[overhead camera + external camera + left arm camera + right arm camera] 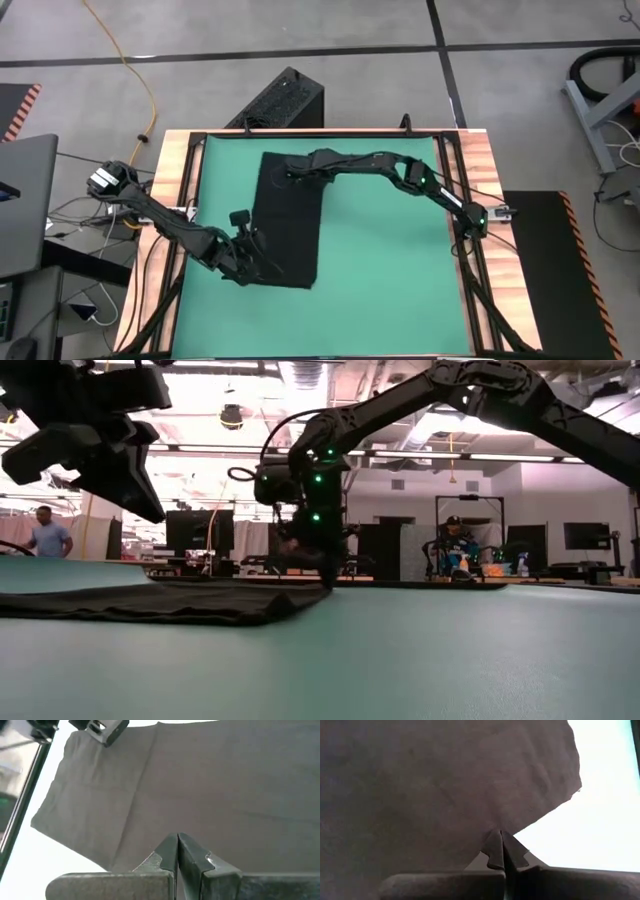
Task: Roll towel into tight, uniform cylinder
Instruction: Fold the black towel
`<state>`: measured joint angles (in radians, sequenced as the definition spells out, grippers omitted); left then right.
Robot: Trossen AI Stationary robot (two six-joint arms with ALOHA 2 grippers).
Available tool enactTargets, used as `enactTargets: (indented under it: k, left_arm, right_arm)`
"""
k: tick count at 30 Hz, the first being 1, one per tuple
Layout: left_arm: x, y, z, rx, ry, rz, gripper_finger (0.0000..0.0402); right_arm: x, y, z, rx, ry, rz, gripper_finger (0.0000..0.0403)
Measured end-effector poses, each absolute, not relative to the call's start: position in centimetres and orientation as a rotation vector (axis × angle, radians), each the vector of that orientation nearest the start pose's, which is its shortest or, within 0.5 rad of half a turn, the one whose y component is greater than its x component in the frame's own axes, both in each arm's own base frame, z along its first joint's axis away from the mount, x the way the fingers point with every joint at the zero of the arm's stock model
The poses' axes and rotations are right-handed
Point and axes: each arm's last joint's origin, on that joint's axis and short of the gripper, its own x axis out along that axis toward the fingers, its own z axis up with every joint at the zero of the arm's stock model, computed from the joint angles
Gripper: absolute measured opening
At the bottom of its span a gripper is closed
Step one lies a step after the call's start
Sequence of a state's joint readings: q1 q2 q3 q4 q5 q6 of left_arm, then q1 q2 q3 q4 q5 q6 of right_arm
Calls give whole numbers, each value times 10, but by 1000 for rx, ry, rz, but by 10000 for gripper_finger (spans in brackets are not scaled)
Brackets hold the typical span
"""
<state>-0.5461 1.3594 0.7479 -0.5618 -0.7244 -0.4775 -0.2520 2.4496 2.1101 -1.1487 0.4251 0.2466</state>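
The towel [288,222] looks to me light, limp and thin, so I expect it to drape and bunch rather than hold a shape; nothing fragile, and its weave should give the fingers some bite. I would take it along a short edge or at a corner, where a pinch lifts 1 layer cleanly and a roll can start straight. It is plain black cloth, lying flat as a long rectangle on the green mat [390,280], with faint fold creases and no roll begun yet.

The left end effector [177,840] has its 2 fingers pressed together with nothing between them, poised at the towel's near end, most of the cloth stretching ahead of it. The right end effector [501,836] is likewise fully closed and holds nothing; the cloth's edge lies right at its tips, with the towel spreading away in front and bare mat to 1 side.
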Motion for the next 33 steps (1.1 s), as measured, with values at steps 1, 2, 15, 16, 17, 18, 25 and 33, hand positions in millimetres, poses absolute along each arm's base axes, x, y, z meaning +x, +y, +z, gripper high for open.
enactTargets:
  k: [1, 2, 15, 16, 17, 18, 25, 33]
  left_arm:
    - [210, -106, 188, 273, 863, 361, 0]
    - [209, -107, 188, 291, 855, 361, 0]
    - [192, -98, 162, 282, 770, 243, 0]
    - [187, -95, 159, 250, 773, 223, 0]
    - [182, -92, 156, 209, 760, 200, 0]
    - [178, -90, 153, 168, 739, 182, 0]
    - [154, -78, 137, 1, 791, 142, 0]
    - [163, -84, 125, -50, 836, 103, 0]
  right_arm:
    - [461, -128, 153, 49, 1459, -736, 0]
    - [458, -126, 155, 34, 1483, -746, 0]
    - [429, -17, 271, -113, 1290, -653, 0]
    - [424, 1, 282, -142, 1241, -630, 0]
    - [415, 17, 293, -151, 1199, -607, 0]
    - [408, 33, 299, -154, 1162, -602, 0]
    - [353, 100, 296, -98, 984, -716, 0]
    - [325, 123, 277, -18, 930, -774, 1]
